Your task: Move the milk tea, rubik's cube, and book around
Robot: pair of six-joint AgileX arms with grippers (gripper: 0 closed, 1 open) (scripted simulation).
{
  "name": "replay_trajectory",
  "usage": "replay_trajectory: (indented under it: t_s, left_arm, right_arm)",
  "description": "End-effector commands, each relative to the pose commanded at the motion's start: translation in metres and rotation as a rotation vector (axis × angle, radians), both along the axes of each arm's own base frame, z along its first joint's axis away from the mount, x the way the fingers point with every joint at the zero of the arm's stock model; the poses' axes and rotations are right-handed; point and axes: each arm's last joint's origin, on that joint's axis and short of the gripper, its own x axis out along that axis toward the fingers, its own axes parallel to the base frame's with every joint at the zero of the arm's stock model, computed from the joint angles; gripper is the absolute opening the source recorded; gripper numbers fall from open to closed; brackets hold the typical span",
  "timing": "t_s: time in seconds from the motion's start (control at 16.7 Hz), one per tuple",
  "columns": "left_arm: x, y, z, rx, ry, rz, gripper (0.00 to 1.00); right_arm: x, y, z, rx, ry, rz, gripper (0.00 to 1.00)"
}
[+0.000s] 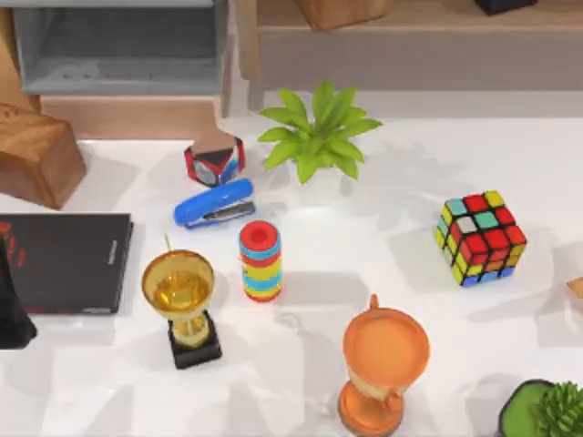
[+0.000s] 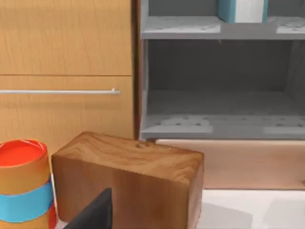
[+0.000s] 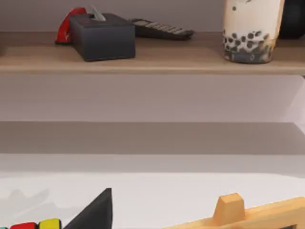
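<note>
The rubik's cube [image 1: 480,238] rests on the white table at the right, and a strip of it [image 3: 35,224] edges into the right wrist view. The milk tea [image 3: 252,31], a clear cup with dark pearls, stands on the wooden shelf [image 3: 152,59] behind the table. The light-blue book [image 2: 240,9] stands upright on the upper level of the grey cabinet [image 2: 219,126]. My left arm [image 1: 11,300] is parked at the table's left edge, and a dark part of its gripper [image 2: 95,214] points toward a wooden block [image 2: 128,176]. A dark part of my right gripper [image 3: 95,212] faces the shelf.
On the table are a black flat book [image 1: 64,262], gold trophy [image 1: 182,305], ring stack [image 1: 260,261], blue stapler [image 1: 214,204], small faceted block [image 1: 215,162], potted plant [image 1: 314,137] and orange trophy [image 1: 383,369]. A black tissue box [image 3: 102,36] shares the shelf.
</note>
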Motion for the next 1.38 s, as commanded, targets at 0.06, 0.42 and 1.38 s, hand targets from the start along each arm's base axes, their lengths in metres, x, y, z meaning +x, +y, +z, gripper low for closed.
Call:
replay_trajectory:
  t_s: [0.06,0.42,1.38]
  left_arm:
    - [0.000,0.000,0.000,0.000,0.000,0.000,1.00]
    - [0.000,0.000,0.000,0.000,0.000,0.000,1.00]
    - [0.000,0.000,0.000,0.000,0.000,0.000,1.00]
  right_arm:
    - [0.000,0.000,0.000,0.000,0.000,0.000,1.00]
    - [0.006,-0.002,0.030,-0.003,-0.027,-0.002,1.00]
    - [0.236,-0.063,0.086,-0.013,-0.005,-0.009,1.00]
